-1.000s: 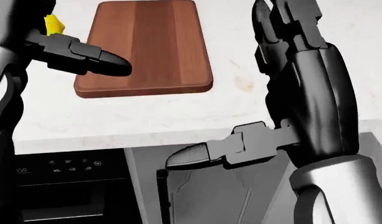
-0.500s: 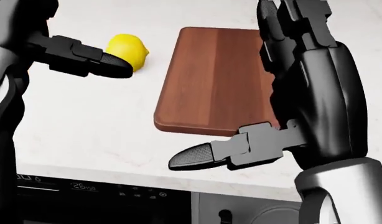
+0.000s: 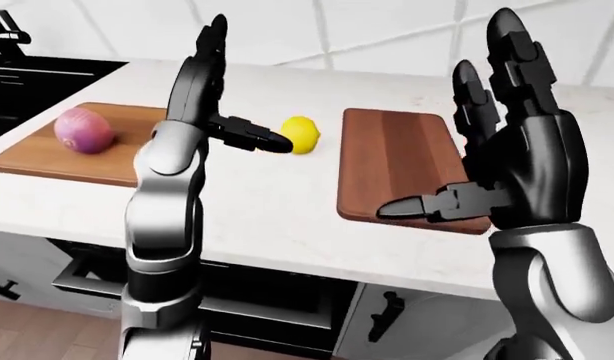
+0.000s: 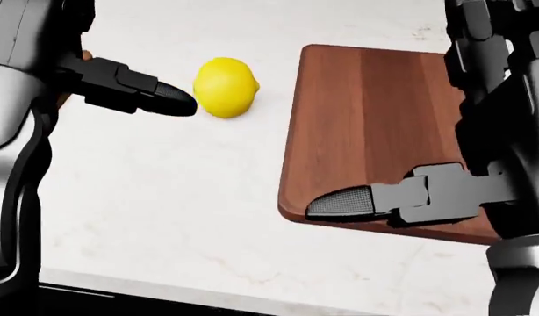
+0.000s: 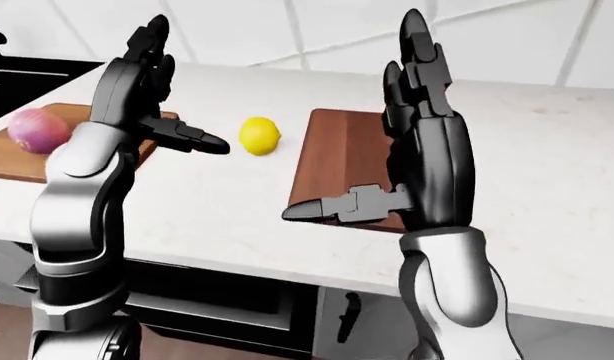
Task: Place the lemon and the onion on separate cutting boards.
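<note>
lemon [image 4: 226,87]: lies bare on the white desk [image 4: 146,217], upper centre of the head view, just left of the empty cutting board [image 4: 366,125] and not on it.
onion [image 3: 83,129]: already rests on the second cutting board [image 3: 47,161] at the left edge of the left-eye view.
left hand [image 3: 202,90]: raised, fingers spread, pinching nothing; its thumb tip points at the lemon from the left, and contact cannot be told.
right hand [image 5: 417,142]: raised over the empty board, fingers spread upward, thumb out to the left, holding nothing.
step in hand, judged: take the lemon. to do it well, lower the left hand so the fingers stand on 2 sides of the fruit before closing; a round lemon may roll if nudged by the thumb alone. then carry it right and set it mid-board, away from the edge.
views: the 2 eye views show the onion and its board, plus the tiled wall; the head view leaves these out but gives the closest look at the gap between lemon and board.
</note>
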`<state>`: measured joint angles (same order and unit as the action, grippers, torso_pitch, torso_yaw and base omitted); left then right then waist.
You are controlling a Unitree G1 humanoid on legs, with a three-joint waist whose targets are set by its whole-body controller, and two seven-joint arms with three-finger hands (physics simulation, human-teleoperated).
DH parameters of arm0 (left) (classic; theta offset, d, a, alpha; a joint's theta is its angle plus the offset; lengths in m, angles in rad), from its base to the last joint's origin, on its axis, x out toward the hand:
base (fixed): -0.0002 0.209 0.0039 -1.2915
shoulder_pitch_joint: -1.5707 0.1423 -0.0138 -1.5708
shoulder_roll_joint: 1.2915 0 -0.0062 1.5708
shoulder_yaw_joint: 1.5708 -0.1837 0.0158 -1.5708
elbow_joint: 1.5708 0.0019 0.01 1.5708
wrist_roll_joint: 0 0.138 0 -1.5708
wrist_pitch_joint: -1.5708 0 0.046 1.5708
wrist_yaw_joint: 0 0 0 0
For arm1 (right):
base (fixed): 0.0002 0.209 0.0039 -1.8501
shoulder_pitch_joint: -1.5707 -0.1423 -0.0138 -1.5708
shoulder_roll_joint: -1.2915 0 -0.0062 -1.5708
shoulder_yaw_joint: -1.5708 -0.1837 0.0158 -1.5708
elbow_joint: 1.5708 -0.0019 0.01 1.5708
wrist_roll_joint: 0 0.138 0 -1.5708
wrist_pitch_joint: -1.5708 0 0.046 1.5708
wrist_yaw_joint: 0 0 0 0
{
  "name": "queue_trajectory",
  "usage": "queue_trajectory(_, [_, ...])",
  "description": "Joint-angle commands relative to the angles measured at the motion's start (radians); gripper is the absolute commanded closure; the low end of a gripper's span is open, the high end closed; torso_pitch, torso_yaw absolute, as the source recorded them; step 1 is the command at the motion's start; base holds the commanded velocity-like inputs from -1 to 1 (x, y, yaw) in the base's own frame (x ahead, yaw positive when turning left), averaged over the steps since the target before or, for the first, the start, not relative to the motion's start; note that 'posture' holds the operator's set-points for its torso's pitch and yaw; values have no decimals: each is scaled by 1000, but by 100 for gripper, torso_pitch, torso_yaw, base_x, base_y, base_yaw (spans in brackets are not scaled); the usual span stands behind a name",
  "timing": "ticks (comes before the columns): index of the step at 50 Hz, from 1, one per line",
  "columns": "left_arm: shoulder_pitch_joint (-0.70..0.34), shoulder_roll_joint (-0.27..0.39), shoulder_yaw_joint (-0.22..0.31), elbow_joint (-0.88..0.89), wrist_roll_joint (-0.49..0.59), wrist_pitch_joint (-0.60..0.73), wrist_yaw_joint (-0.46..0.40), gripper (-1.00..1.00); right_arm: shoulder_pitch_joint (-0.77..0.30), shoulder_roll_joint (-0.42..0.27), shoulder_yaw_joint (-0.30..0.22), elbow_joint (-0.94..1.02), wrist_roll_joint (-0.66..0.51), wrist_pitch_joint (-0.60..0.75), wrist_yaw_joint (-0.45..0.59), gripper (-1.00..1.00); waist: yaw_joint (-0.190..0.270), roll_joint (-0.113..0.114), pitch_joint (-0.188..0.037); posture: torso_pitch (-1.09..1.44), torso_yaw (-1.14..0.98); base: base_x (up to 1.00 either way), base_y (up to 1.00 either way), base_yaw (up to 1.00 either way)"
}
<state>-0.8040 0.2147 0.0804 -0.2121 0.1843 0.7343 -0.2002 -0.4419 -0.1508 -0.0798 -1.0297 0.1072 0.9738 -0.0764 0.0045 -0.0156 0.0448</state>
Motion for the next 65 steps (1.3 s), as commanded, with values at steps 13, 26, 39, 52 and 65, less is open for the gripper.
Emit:
queue_trajectory(13, [-44, -17, -6, 38, 24, -86, -2, -100, 23, -372, -33, -18, 564, -148, -496, -100, 3, -5, -18, 0, 0, 0, -3, -28])
queue_trajectory(26, [-122, 14, 10, 363, -7, -275, 59, -100, 33, -361, -47, -18, 552, -154, -478, -100, 2, -24, -25, 0, 0, 0, 0, 0])
queue_trajectory(39, [-217, -5, -10, 677, 12, -434, 91, -100, 102, -452, -118, -18, 654, -224, -547, -100, 10, -35, -29, 0, 0, 0, 0, 0])
queue_trajectory(52, [-273, -15, -15, 826, 20, -507, 109, -100, 128, -455, -111, -18, 646, -251, -547, -100, 8, -38, -33, 0, 0, 0, 0, 0])
queue_trajectory(65, [-387, -36, -23, 1056, 26, -609, 136, -100, 135, -396, -110, -18, 581, -235, -488, -100, 9, -39, -37, 0, 0, 0, 0, 0])
